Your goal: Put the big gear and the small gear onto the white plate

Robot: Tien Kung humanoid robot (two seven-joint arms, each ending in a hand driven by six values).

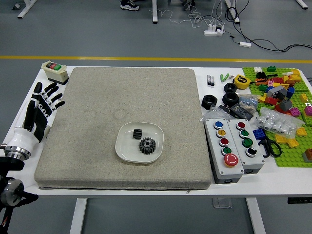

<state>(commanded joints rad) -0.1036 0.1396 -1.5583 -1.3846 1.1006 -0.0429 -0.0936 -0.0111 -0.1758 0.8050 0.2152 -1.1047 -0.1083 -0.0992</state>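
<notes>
Head view puts the big gear (147, 146) and small gear (137, 133) on the white plate (123, 152), the left hand (40, 108) spread and empty by the grey mat (97, 97), so the likeliest trouble is a needless regrasp catching the rim and jostling both.

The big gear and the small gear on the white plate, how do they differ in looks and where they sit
The big gear is wider than the small gear. The big gear shows its toothed round face, while the small gear looks like a ridged block. The big gear sits nearer the table's near edge than the small gear. Both are dark and rest on the white plate.
</notes>
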